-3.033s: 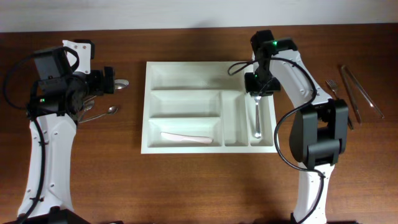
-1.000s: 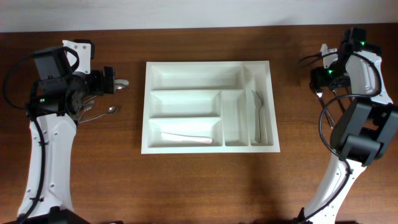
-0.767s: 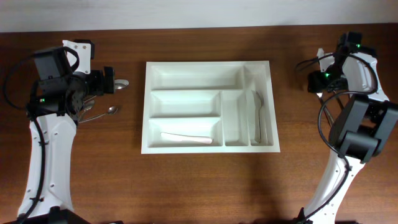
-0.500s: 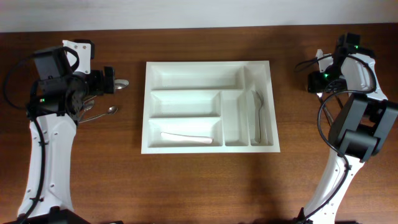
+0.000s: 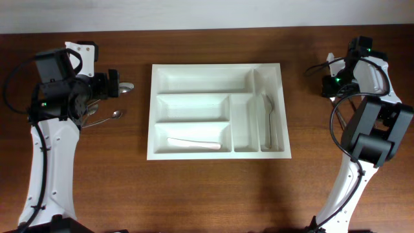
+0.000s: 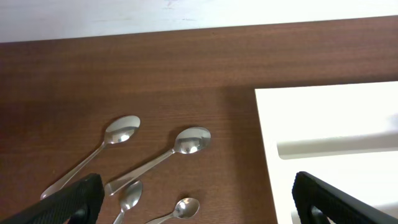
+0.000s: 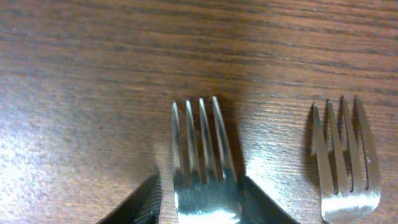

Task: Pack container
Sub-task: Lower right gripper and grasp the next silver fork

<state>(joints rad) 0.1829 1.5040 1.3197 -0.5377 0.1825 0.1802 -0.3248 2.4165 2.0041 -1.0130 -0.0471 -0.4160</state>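
Four spoons (image 6: 191,140) | two forks (image 7: 202,155) | one container (image 5: 217,66) | left tool (image 6: 199,194) spread | right tool (image 7: 202,200) straddling one fork, grip unclear

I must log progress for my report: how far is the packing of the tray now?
Done: the tray holds a pale utensil in its bottom wide compartment and metal cutlery in the rightmost narrow one. In hand: the right gripper straddles a fork lying on the table. Remaining: a second fork and four spoons by the open left gripper.

Left gripper (image 6: 199,198) agape; right gripper (image 7: 205,200) low
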